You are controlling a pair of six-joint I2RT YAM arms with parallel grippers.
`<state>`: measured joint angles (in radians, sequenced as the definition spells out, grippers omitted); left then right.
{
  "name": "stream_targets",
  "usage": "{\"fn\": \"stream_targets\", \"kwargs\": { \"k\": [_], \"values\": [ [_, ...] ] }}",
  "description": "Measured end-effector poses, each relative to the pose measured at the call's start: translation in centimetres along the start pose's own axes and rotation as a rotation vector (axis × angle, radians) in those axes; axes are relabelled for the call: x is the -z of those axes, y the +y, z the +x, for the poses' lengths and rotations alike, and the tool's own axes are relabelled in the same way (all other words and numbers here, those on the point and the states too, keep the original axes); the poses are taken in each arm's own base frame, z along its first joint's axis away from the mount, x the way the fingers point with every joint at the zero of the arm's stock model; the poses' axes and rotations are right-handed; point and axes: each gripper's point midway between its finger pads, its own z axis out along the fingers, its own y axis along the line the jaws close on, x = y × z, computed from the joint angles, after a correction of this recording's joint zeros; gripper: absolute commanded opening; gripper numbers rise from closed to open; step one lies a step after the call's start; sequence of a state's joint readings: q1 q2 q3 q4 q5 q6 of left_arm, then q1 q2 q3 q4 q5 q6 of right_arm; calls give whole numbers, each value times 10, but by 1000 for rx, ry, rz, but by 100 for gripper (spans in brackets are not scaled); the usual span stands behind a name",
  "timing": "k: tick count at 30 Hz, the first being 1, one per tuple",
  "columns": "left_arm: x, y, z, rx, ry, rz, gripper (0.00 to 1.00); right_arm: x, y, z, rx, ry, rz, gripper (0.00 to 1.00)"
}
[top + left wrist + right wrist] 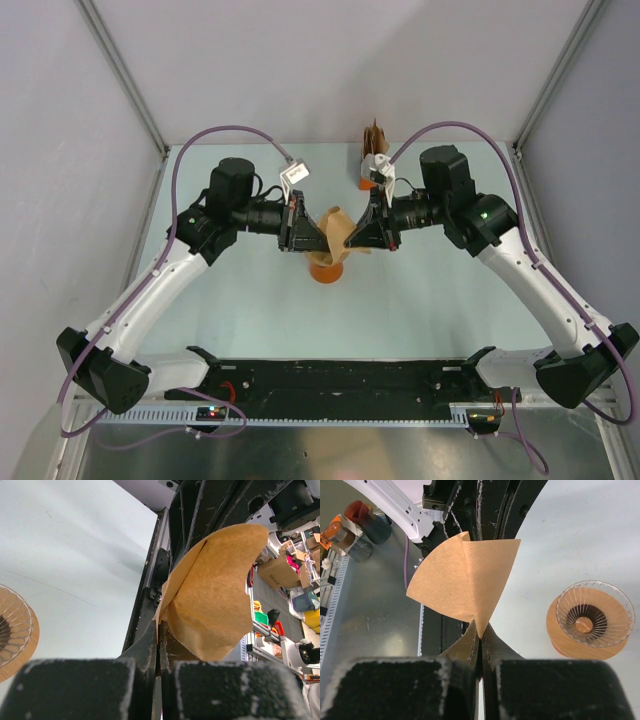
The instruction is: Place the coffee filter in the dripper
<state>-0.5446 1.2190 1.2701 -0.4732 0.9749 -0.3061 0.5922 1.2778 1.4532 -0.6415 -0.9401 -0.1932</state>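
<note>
The coffee filter (338, 222), a thin light-brown paper partly spread, hangs in the air between both grippers. My left gripper (325, 237) is shut on one edge of it; in the left wrist view the filter (215, 590) rises from the closed jaws of the left gripper (160, 630). My right gripper (351, 237) is shut on the filter's pointed corner (465, 580), which sits at the tips of the right gripper (480, 635). The clear ribbed dripper (594, 615) stands on an orange-tan round base on the table, just below and nearer than the filter (327, 268). It also shows at the left edge of the left wrist view (12, 630).
A small orange box with a bunch of brown papers (375, 150) stands at the back, behind the right wrist. A black rail (340, 385) runs along the near table edge between the arm bases. Grey walls and metal posts bound the table.
</note>
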Motion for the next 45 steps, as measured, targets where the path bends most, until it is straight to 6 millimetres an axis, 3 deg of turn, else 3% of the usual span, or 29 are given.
{"fn": "stream_targets", "kwargs": {
  "k": [5,8,12,17,22,28,37,42,45],
  "values": [
    [0,0,-1,-1,-3,-2,59,1,-2,-4,-7,-17,2,0],
    [5,5,-6,-16,-20,-20,74,4,-6,-8,-31,-41,1,0],
    [30,14,-22,-71,-97,-97,81,7,-14,-6,-103,-71,-1,0],
    [73,-8,-42,-244,-223,-175,85,8,-21,-6,-213,-114,-14,0],
    [85,-47,-39,-407,-245,-106,85,6,-21,-8,-329,-153,-49,0],
    [72,-56,-32,-478,-204,-35,85,3,-19,-13,-421,-181,-85,0],
    [37,-32,-23,-471,-119,-35,80,-6,-13,-18,-448,-184,-131,0],
    [26,-30,-17,-487,-88,-32,65,-10,-10,-20,-461,-182,-154,0],
    [23,-27,-13,-493,-71,-41,49,-12,-11,-19,-476,-179,-162,0]
  ]
}}
